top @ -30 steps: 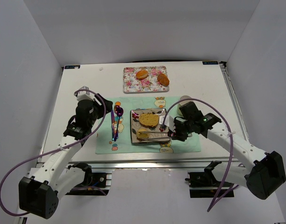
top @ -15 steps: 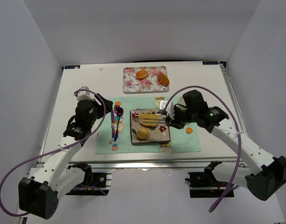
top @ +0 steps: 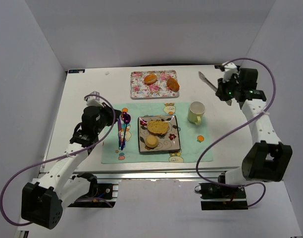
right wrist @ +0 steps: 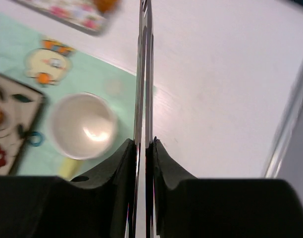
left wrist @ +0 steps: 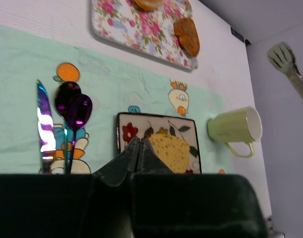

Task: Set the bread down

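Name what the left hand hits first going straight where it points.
Probably the patterned plate, just past the tips of the shut left hand; depth is unclear, so the mat might come first.

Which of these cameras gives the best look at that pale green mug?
The left wrist view: the mug is large and sharp there, with body, rim and handle all showing. The top external view shows the mug whole but small. The right wrist view looks into the mug, blurred, its handle partly hidden.
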